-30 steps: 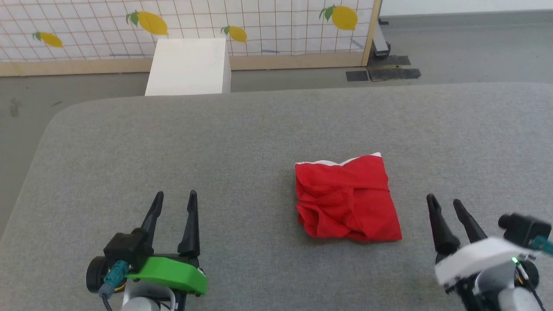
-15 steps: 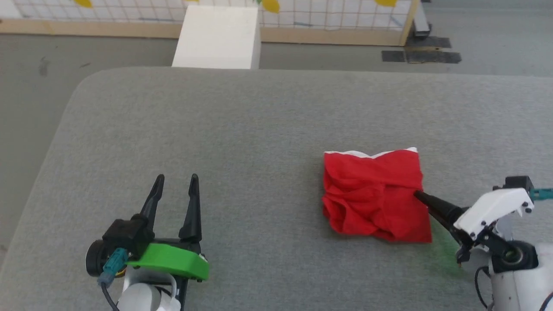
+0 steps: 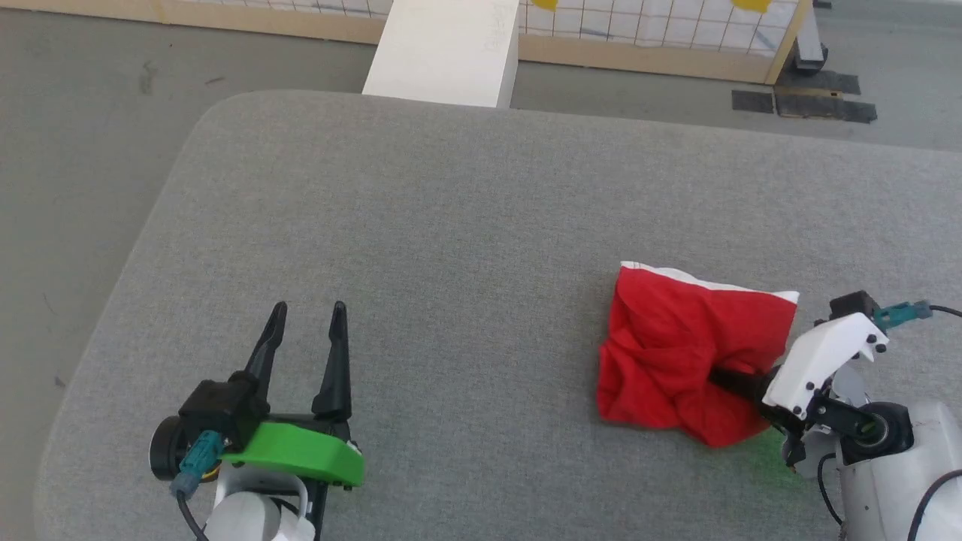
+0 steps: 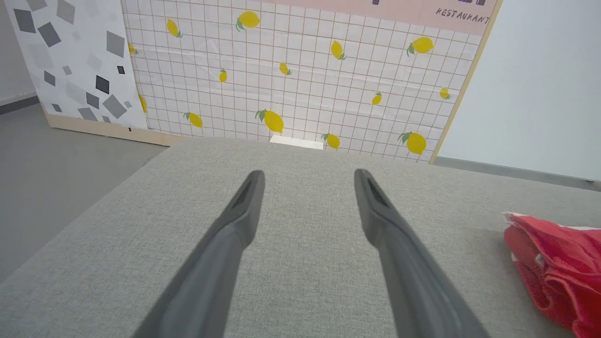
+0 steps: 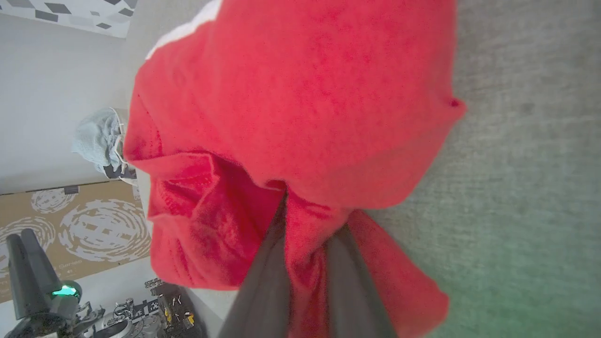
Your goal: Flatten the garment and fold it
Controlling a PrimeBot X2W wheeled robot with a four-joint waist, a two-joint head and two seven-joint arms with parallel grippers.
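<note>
1. Far left in the head view, around 7 o'clock: the left gripper (image 3: 309, 308), two long black fingers on a green wrist cover. It hovers over the grey fabric-covered counter (image 3: 451, 248), fingers pointing to 12. Jaws wide apart, nothing between them. Its own wrist view (image 4: 308, 174) shows the same, just bare counter ahead.
2. Middle is plain counter, with a white box (image 3: 451, 45) standing past the far edge at about 12.
3. At roughly 4 o'clock from the counter's middle lie the bright red soft-fabric shorts (image 3: 691, 338), a bunched, roughly square heap. The white trim (image 3: 706, 279) runs along the far side.
4. Far right: the right gripper (image 3: 740, 383), white-shelled, reaches in from 4 o'clock toward 10. In its wrist view (image 5: 307, 244) the jaws are clamped together on a fold of the red cloth (image 5: 300, 94).
5. What matters next, I reckon: the shorts lie at 3 o'clock of the open left jaws, well apart from them. In the left wrist view they sit off at the right edge (image 4: 554, 263). The right arm is by far the nearer one. To spread the heap, the left would need to cross over.
6. Hard to tell:
   - The right fingertips are buried in cloth in the head view.
   - I can't say how many layers are pinched.
   - I can't pick out the waistband or a clear long axis in that bundle.
</note>
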